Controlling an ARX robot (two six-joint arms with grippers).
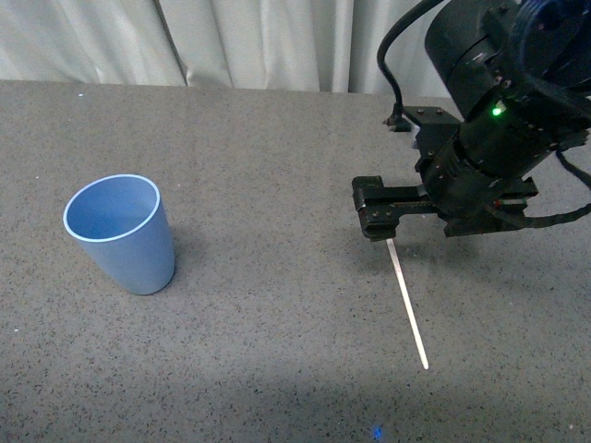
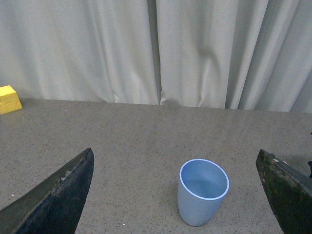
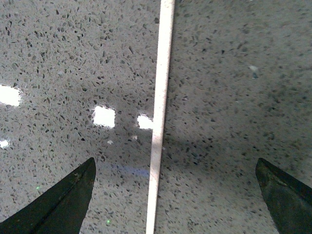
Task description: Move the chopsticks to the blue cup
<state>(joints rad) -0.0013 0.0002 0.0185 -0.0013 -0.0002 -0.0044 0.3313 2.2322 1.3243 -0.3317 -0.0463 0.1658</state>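
reaching for the grasp: the right gripper (image 1: 369,210) hovers over the chopsticks (image 1: 407,300), jaws spread to either side. the stick lies flat on the desk (image 1: 277,369), well apart from the upright blue cup (image 1: 122,235). next it likely must lower and pinch squarely.

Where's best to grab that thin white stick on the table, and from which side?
Probably the far end of the chopsticks, from straight above: lying flat on the table, it leaves only its narrow sides for the open right pincer to straddle.
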